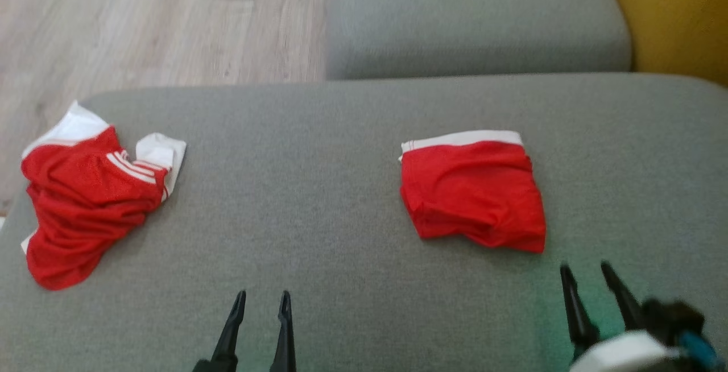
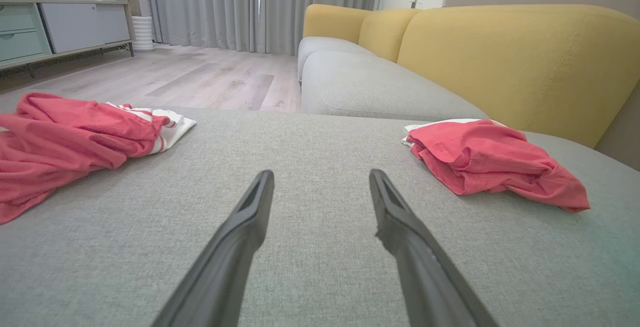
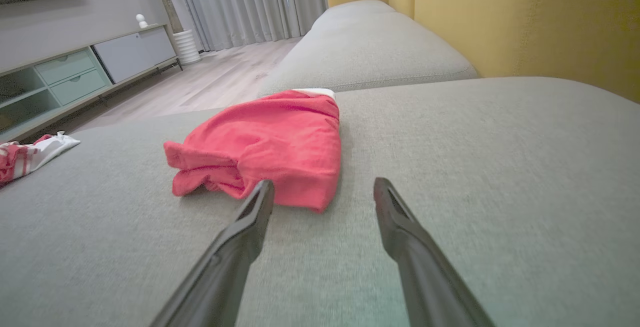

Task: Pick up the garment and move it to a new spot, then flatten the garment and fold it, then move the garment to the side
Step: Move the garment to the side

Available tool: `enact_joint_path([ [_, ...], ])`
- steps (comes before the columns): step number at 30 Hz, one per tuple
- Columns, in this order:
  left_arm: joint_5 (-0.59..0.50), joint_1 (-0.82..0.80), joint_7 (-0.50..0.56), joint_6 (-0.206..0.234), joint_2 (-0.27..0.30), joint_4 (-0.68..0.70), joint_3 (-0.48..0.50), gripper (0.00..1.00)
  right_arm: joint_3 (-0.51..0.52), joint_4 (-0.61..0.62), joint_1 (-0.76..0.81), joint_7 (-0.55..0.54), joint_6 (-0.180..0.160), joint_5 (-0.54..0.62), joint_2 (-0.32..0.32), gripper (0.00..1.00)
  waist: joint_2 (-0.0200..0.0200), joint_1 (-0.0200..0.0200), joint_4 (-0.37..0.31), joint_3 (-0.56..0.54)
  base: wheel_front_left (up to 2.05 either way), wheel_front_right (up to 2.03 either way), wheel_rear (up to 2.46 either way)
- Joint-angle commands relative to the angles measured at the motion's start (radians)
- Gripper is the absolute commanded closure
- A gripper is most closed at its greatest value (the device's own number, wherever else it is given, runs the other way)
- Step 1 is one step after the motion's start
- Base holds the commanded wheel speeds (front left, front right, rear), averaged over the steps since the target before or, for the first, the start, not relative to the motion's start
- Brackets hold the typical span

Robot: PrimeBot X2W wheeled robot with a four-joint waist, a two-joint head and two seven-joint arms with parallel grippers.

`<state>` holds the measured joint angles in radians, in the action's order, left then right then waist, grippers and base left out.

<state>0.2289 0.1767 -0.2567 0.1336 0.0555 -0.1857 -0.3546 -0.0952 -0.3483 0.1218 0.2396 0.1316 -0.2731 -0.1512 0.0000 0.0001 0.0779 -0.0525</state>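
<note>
A crumpled red garment with white trim (image 1: 85,201) (image 2: 65,132) lies at the left end of the grey sofa seat (image 1: 318,150); one white corner of it shows in the right wrist view (image 3: 20,157). A folded red garment with a white band (image 1: 472,195) (image 2: 480,159) (image 3: 270,142) lies flat to the right of centre. My left gripper (image 1: 263,295) (image 2: 321,173) is open over bare cushion between the two, holding nothing. Open as well, my right gripper (image 1: 584,267) (image 3: 324,182) sits just short of the folded garment's near right corner, apart from it.
A second grey seat cushion (image 1: 472,13) lies beyond the one in use. The yellow backrest (image 1: 677,13) (image 2: 500,57) runs along the right. Wooden floor (image 1: 142,19) drops off past the far left edge. A low cabinet (image 3: 75,77) stands across the room.
</note>
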Motion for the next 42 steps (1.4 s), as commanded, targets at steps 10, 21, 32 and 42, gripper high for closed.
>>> enact_joint_path([
  [10, -0.003, -0.158, -0.005, 0.015, -0.005, 0.038, -0.026, 0.00, -0.065, -0.016, -0.348, -0.267, -0.001, -0.194, -0.101, 0.00, 0.0000, -0.0001, 0.016, 0.174, 0.00, 0.00, 0.00],
  [21, 0.024, -0.289, -0.005, 0.027, -0.005, 0.032, -0.097, 0.00, -0.105, -0.168, -0.565, -0.534, -0.001, -0.424, -0.208, 0.12, 0.0000, -0.0001, 0.057, 0.282, 0.00, 0.00, 0.00],
  [32, 0.037, -0.323, -0.005, 0.046, -0.005, 0.031, -0.102, 0.00, -0.184, -0.204, -0.624, -0.495, -0.001, -0.512, -0.268, 1.00, 0.0000, -0.0001, 0.026, 0.337, 0.00, 0.00, 0.00],
  [42, 0.014, -0.386, -0.005, 0.034, -0.005, 0.042, -0.083, 0.00, -0.181, -0.201, -0.697, -0.470, -0.001, -0.423, -0.526, 1.00, 0.0000, -0.0001, -0.060, 0.454, 0.00, 0.00, 0.00],
])
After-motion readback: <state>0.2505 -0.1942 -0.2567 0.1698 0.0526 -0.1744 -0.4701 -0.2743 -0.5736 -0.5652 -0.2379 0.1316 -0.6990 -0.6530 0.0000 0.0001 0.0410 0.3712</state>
